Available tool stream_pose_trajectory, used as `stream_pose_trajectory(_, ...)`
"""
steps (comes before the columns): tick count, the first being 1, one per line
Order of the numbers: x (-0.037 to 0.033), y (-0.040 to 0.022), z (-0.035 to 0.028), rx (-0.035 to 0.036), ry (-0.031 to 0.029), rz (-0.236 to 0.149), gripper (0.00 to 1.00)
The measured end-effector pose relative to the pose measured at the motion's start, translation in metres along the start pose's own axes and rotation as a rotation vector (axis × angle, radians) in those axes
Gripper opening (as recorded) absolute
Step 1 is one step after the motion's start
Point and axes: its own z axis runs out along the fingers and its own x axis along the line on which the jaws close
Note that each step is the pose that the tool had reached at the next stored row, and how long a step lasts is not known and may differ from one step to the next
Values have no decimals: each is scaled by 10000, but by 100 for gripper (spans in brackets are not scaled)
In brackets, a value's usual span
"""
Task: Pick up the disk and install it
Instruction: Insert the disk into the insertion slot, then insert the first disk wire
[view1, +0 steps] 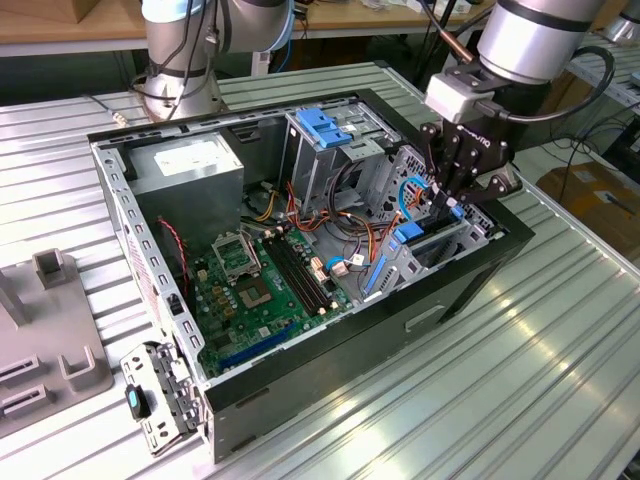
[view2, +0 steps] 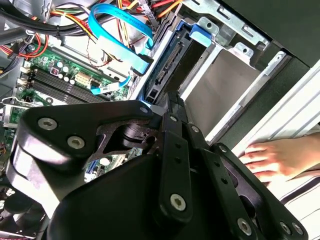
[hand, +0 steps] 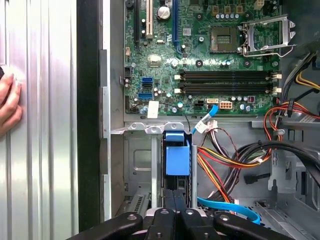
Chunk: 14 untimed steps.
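Observation:
The disk (view1: 402, 240) stands on edge in the drive bay at the corner of the open computer case (view1: 330, 380) on the exterior view's right. Its blue carrier end (hand: 177, 155) and dark connector edge (view2: 167, 65) show in the wrist views. My gripper (view1: 443, 200) is straight above it. The fingers (hand: 170, 200) are closed together, and their tips (view2: 172, 102) sit at the disk's edge with nothing seen between them.
A grey cage with a blue latch (view1: 325, 125), loose cables (view1: 340, 250) and the motherboard (view1: 260, 290) lie inside the case. A person's hand (view2: 280, 157) rests on the ribbed table beside the case. Grey fixtures (view1: 50, 340) stand at the exterior view's left.

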Motion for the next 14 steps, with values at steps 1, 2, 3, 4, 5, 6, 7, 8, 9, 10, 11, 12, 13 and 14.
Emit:
stream_pose_trajectory(1, 0, 0, -1, 0, 1, 0, 11)
stream_pose_trajectory(2, 0, 0, -1, 0, 0, 0, 11)
stream_pose_trajectory(3, 0, 0, -2, 0, 1, 0, 11)
stream_pose_trajectory(4, 2, 0, -28, 0, 4, 0, 11)
stream_pose_trajectory(5, 6, 0, -81, 0, 4, 0, 11)
stream_pose_trajectory(6, 8, 0, -114, 0, 6, 0, 11)
stream_pose_trajectory(7, 9, -1, -125, 0, 4, 0, 11)
stream_pose_trajectory(8, 9, -1, -125, 0, 4, 0, 11)
stream_pose_trajectory(9, 9, -1, -125, 0, 4, 0, 11)
stream_pose_trajectory(10, 9, -1, -127, 0, 16, 0, 11)
stream_pose_trajectory(11, 9, -1, -127, 0, 26, 0, 11)
stream_pose_trajectory(12, 9, -1, -127, 0, 25, 0, 11)
stream_pose_trajectory(13, 9, -1, -127, 0, 26, 0, 11)
stream_pose_trajectory(14, 9, -1, -127, 0, 27, 0, 11)
